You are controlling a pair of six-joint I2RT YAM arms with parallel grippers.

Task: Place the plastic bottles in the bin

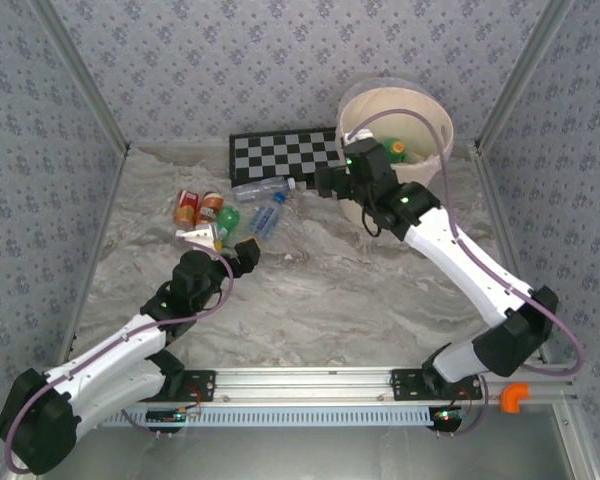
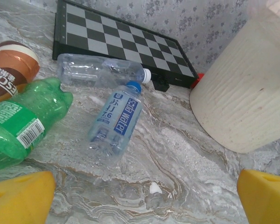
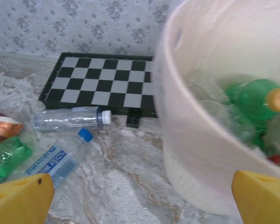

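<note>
Several plastic bottles and drink cans lie on the marble table left of the bin: a clear one with a white cap (image 1: 262,188) (image 2: 98,70) (image 3: 67,119), a blue-labelled one with a blue cap (image 1: 267,218) (image 2: 116,119) (image 3: 56,163), a green one (image 1: 227,220) (image 2: 23,121) (image 3: 7,154), and brown and red-labelled cans (image 1: 187,205) (image 2: 9,70). The cream bin (image 1: 395,130) (image 2: 242,102) (image 3: 196,154) holds a green bottle with an orange cap (image 3: 252,95). My left gripper (image 1: 225,242) (image 2: 144,196) is open just short of the blue-labelled bottle. My right gripper (image 1: 338,185) (image 3: 142,196) is open and empty by the bin's left wall.
A flat black-and-white checkerboard (image 1: 285,150) (image 2: 121,39) (image 3: 102,84) lies against the back wall behind the bottles. Patterned walls close in the table on three sides. Bare marble stretches between the bottles and the arm bases.
</note>
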